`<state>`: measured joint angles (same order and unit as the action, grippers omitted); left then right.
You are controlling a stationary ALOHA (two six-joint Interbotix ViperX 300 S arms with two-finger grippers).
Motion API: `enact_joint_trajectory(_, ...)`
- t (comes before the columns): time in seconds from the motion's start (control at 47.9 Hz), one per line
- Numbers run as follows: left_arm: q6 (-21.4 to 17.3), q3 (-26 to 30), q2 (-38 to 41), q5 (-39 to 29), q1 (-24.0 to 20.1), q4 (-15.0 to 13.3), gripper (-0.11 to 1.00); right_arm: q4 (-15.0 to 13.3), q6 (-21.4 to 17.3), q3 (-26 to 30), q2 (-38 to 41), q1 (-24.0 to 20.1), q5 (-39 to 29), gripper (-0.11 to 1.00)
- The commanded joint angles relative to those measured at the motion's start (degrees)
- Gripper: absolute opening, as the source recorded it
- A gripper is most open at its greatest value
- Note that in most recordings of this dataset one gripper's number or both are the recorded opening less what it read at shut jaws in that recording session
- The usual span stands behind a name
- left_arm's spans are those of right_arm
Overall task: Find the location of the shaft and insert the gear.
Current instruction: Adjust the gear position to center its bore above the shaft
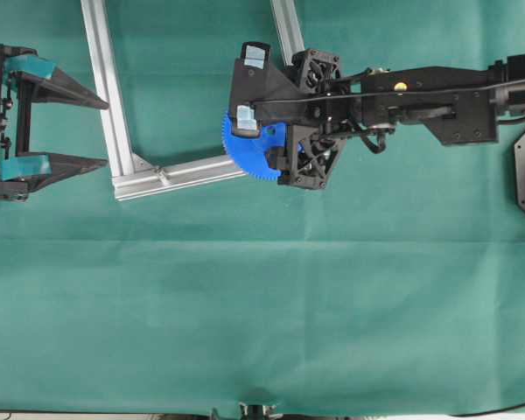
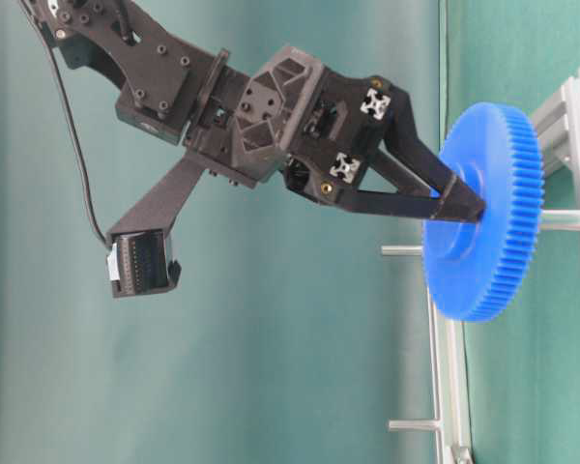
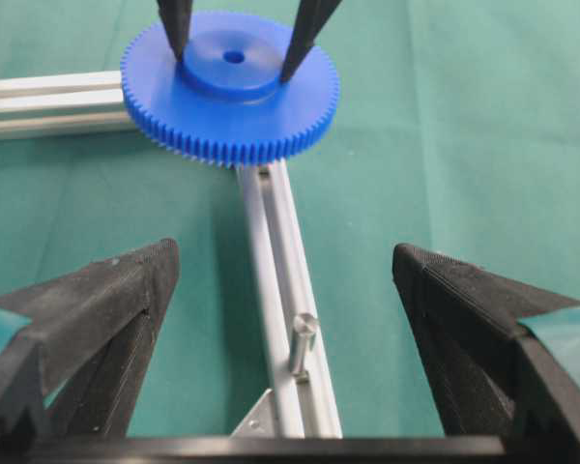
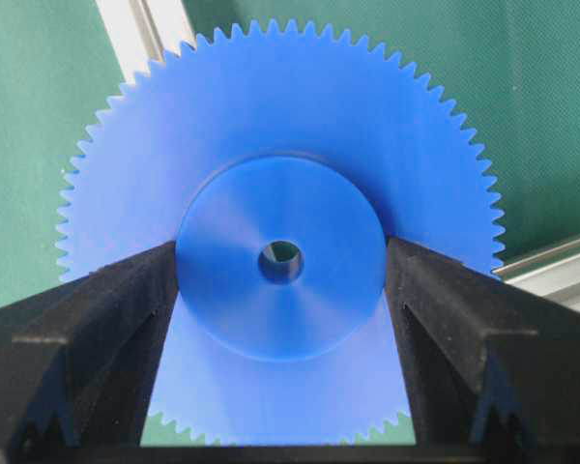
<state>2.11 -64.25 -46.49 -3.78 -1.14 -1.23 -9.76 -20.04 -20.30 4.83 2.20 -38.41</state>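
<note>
One gear (image 3: 230, 87) — two pins (image 3: 302, 343) on one aluminium frame (image 1: 109, 96) — two arms.

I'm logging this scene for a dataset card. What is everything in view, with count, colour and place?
gear: one, bright blue, held by its hub over the frame's corner.
shaft: three visible, silver-grey, standing on the frame; this one is bare, near the left end effector; the others are by the gear.
aluminium frame: one, silver, upper middle of the cloth.
table cloth: one, green, covering the table.
left end effector: black, open, at the left edge.
right end effector: black, shut on the gear's hub.
</note>
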Motion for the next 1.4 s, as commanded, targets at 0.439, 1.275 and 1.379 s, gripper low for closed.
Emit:
enact_joint_trajectory(0.439, 0.09, 1.41, 0.09, 0.44, 0.09, -0.09, 0.97, 1.76, -0.62, 0.18, 0.18, -2.55, 1.49, 0.69)
enact_joint_trajectory(1.275, 0.09, 1.32, 0.09, 0.44, 0.0, -0.09, 0.97, 1.49, -0.88, 2.37, 1.67, -2.64, 1.49, 0.69)
enact_joint_trajectory(1.379, 0.09, 1.41, 0.09, 0.44, 0.09, -0.09, 0.97, 1.41, -0.79, 2.55, 1.85, -2.64, 1.41, 0.69)
